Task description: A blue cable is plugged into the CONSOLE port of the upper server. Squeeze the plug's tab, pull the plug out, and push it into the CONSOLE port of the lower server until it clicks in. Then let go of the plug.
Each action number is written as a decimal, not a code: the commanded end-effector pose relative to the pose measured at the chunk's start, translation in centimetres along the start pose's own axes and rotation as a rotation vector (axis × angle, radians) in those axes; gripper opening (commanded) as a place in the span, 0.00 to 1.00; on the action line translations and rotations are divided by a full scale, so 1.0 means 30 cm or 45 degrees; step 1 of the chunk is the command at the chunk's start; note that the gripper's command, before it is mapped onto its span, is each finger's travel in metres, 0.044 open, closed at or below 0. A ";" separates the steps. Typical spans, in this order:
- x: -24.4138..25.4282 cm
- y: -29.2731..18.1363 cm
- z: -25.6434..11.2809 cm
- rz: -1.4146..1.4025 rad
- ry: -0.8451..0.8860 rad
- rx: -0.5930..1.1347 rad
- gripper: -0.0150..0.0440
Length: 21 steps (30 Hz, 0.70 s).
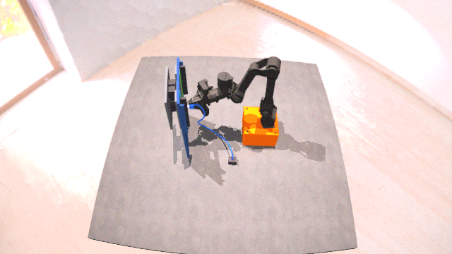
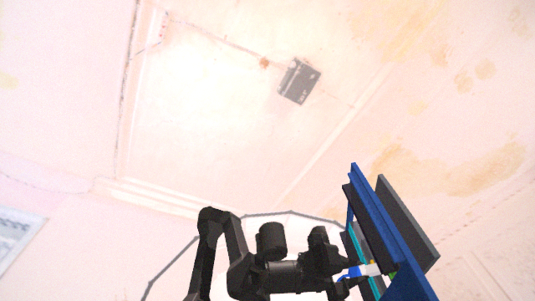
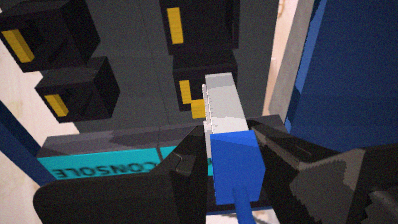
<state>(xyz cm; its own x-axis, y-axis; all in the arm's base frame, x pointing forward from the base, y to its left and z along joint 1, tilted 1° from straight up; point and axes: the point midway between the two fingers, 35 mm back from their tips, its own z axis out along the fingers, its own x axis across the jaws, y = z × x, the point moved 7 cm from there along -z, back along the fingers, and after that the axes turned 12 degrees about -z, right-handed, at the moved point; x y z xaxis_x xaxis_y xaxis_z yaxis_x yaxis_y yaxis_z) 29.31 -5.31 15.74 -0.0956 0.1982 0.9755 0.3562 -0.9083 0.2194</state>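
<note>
your black two-fingered gripper (image 1: 193, 106) (image 2: 355, 273) (image 3: 224, 130) is pinching the blue-and-white rectangular plug (image 1: 191, 106) (image 2: 363, 270) (image 3: 237, 165), one dark finger on each side of its blue body. in the wrist view the plug's pale front end reaches past the fingertips and overlaps the black square-edged port housing with yellow strips (image 3: 181, 75); you cannot tell from here how far in it sits. the teal label strip reading console (image 2: 363, 247) (image 3: 105, 167) runs beneath the housings, just beside your left-hand finger in that view, so the room there is tight. on the other side, the tall blue rack frame (image 1: 182, 118) (image 2: 378, 209) (image 3: 350, 75) rises near the other finger, with a gap between. the thin blue cable (image 1: 216, 132) (image 2: 343, 277) (image 3: 243, 207) leaves the plug's back, bends below the gripper and curves across the grey table top (image 1: 226, 212) to a small dark block (image 1: 232, 161), well inside the table's edges. behind the gripper, open space lies between the rack and the orange box-shaped base (image 1: 259, 140).
</note>
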 end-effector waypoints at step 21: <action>0.000 0.009 0.018 0.002 0.003 -0.008 0.25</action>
<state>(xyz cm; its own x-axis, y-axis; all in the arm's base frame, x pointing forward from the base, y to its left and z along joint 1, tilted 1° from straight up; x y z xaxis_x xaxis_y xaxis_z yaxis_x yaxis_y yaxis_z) 29.78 -5.30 15.73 -0.0960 0.1981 0.9755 0.3562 -0.9082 0.2195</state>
